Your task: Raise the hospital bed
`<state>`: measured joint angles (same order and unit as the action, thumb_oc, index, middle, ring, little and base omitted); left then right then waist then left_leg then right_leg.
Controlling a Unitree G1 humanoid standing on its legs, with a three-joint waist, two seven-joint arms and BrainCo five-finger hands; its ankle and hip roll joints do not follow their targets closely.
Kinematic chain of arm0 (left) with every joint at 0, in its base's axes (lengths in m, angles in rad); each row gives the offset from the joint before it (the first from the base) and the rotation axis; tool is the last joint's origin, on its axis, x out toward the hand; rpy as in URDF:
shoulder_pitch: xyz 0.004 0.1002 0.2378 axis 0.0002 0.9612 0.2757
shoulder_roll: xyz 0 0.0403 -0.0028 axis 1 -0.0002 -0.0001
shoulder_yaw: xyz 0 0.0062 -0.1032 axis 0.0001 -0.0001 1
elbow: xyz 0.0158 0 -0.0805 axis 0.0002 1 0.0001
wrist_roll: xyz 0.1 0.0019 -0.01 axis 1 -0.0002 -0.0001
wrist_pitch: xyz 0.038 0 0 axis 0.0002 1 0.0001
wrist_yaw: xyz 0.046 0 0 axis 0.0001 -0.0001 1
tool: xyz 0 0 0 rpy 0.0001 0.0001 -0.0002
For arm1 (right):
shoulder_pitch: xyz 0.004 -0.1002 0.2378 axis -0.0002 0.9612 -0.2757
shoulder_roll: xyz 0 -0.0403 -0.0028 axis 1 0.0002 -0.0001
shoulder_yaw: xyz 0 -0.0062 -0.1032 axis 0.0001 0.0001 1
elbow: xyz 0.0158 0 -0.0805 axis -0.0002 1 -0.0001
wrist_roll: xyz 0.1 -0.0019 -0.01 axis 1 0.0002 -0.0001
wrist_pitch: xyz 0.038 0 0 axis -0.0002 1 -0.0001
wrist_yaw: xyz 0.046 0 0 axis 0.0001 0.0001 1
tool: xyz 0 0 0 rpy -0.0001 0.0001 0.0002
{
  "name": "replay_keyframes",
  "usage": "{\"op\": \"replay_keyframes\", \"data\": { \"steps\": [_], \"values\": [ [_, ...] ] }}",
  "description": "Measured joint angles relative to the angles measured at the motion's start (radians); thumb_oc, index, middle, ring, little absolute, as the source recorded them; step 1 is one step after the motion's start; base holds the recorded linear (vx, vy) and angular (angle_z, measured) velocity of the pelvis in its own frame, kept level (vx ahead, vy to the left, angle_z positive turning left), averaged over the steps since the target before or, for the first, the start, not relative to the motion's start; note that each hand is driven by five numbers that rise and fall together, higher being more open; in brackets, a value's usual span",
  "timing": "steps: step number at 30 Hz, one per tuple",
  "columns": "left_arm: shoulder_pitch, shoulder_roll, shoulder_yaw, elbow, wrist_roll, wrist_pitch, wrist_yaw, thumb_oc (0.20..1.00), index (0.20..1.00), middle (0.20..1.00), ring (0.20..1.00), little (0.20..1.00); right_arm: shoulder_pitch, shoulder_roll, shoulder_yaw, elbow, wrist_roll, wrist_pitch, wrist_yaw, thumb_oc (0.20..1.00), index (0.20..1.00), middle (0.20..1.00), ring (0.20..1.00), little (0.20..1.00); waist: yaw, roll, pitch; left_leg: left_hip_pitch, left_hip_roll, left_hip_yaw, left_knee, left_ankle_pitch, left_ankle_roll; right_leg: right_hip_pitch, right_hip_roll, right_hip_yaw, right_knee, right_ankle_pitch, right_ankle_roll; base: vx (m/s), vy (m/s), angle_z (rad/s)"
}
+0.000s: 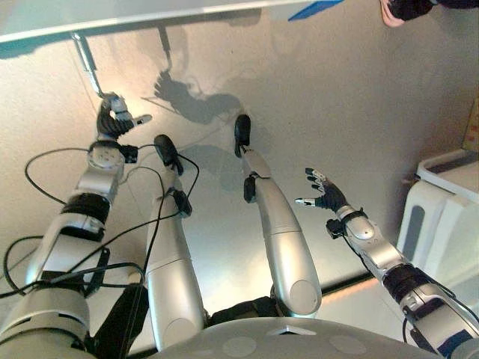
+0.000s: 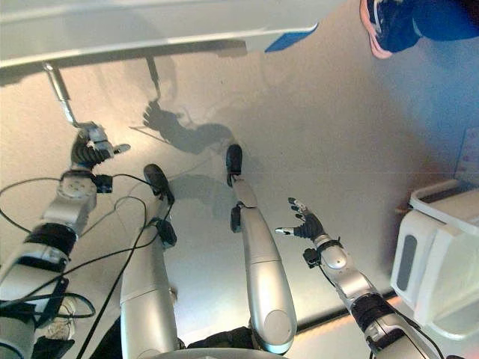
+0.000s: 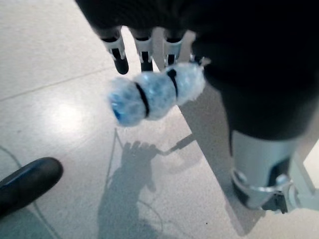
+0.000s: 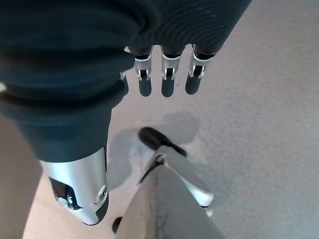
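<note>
The hospital bed's pale frame edge (image 1: 112, 22) runs along the far side. A thin metal crank rod (image 1: 86, 63) hangs down from it at the left. My left hand (image 1: 112, 118) is at the rod's lower end, fingers open beside the crank handle (image 3: 154, 94), which is wrapped in bluish-white padding with black bands. The fingers (image 3: 144, 50) and the thumb are spread, not closed on the handle. My right hand (image 1: 323, 193) hovers over the floor at the right, open with fingers (image 4: 167, 82) spread, holding nothing.
A white plastic cart or bin (image 1: 441, 217) stands at the right edge. A person's shoe (image 2: 382, 26) shows at the far right beside the bed. A blue piece (image 1: 314, 9) sticks out under the bed frame. Pale floor lies between the arms.
</note>
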<state>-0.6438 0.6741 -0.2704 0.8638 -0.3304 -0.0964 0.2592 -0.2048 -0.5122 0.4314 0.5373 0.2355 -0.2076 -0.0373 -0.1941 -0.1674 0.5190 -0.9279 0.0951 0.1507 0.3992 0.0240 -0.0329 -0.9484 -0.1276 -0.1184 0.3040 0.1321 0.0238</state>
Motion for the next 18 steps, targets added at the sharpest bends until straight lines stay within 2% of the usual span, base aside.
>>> {"op": "replay_keyframes", "data": {
  "steps": [1, 2, 5, 9, 12, 13, 15, 18],
  "values": [
    [0.031, -0.014, 0.026, -0.016, -0.001, -0.002, -0.006, 1.0, 1.0, 1.0, 1.0, 1.0, 0.001, 0.011, -0.013, 0.013, -0.002, 0.005, -0.002, 1.0, 1.0, 1.0, 1.0, 1.0, 0.002, 0.003, 0.002, 0.014, -0.001, -0.001, 0.006, 0.003, 0.0, 0.006, -0.005, -0.003, 0.026, -0.008, -0.004, -0.01, -0.023, 0.18],
    [0.092, -0.054, 0.052, -0.027, -0.004, -0.002, -0.018, 1.0, 1.0, 1.0, 1.0, 1.0, 0.008, 0.024, -0.024, 0.038, -0.007, 0.022, -0.008, 1.0, 1.0, 1.0, 1.0, 1.0, 0.011, 0.004, 0.003, 0.069, -0.004, -0.003, 0.0, -0.002, -0.006, 0.042, -0.016, -0.005, 0.064, -0.042, -0.003, 0.0, -0.004, 0.17],
    [0.223, -0.095, 0.064, -0.025, -0.011, -0.002, -0.038, 1.0, 1.0, 1.0, 1.0, 1.0, 0.048, 0.014, -0.034, 0.03, -0.011, 0.028, -0.012, 1.0, 1.0, 1.0, 1.0, 1.0, 0.047, 0.011, -0.012, 0.152, -0.011, -0.013, -0.031, -0.015, -0.013, 0.1, -0.029, -0.016, 0.082, -0.081, -0.004, 0.0, -0.002, 0.06],
    [0.337, -0.123, 0.094, 0.054, -0.02, 0.019, -0.063, 1.0, 1.0, 1.0, 1.0, 1.0, 0.063, 0.011, -0.056, 0.027, -0.015, 0.039, -0.016, 1.0, 1.0, 1.0, 1.0, 1.0, 0.074, 0.021, -0.006, 0.199, -0.018, -0.023, -0.043, -0.009, -0.016, 0.143, -0.036, -0.041, 0.09, -0.083, -0.003, 0.0, -0.008, 0.03],
    [0.392, -0.144, 0.096, 0.03, -0.02, 0.022, -0.072, 1.0, 1.0, 1.0, 1.0, 1.0, 0.08, 0.008, -0.072, 0.017, -0.019, 0.04, -0.016, 1.0, 1.0, 1.0, 1.0, 1.0, 0.078, 0.032, 0.002, 0.233, -0.024, -0.035, -0.055, -0.006, -0.018, 0.176, -0.039, -0.054, 0.096, -0.093, -0.015, 0.01, -0.019, 0.16],
    [0.415, -0.149, 0.103, 0.016, -0.02, 0.023, -0.075, 1.0, 1.0, 1.0, 1.0, 1.0, 0.076, 0.01, -0.076, 0.017, -0.02, 0.041, -0.014, 1.0, 1.0, 1.0, 1.0, 1.0, 0.103, 0.041, 0.008, 0.241, -0.025, -0.041, -0.057, -0.006, -0.017, 0.186, -0.044, -0.057, 0.106, -0.097, -0.016, 0.0, -0.027, 0.11],
    [0.43, -0.167, 0.098, 0.001, -0.021, 0.018, -0.093, 1.0, 1.0, 1.0, 1.0, 1.0, 0.081, 0.019, -0.091, 0.033, -0.022, 0.047, -0.016, 1.0, 1.0, 1.0, 1.0, 1.0, 0.104, 0.049, 0.014, 0.285, -0.032, -0.044, -0.071, 0.004, -0.021, 0.227, -0.049, -0.07, 0.103, -0.107, -0.012, 0.0, -0.02, 0.16],
    [0.444, -0.186, 0.099, 0.005, -0.04, 0.019, -0.107, 1.0, 1.0, 1.0, 1.0, 1.0, 0.082, 0.036, -0.097, 0.071, -0.029, 0.05, -0.016, 1.0, 1.0, 1.0, 1.0, 1.0, 0.128, 0.057, 0.014, 0.368, -0.032, -0.044, -0.114, 0.007, -0.024, 0.306, -0.05, -0.078, 0.076, -0.108, -0.008, -0.02, -0.01, 0.05]
  ]
}}
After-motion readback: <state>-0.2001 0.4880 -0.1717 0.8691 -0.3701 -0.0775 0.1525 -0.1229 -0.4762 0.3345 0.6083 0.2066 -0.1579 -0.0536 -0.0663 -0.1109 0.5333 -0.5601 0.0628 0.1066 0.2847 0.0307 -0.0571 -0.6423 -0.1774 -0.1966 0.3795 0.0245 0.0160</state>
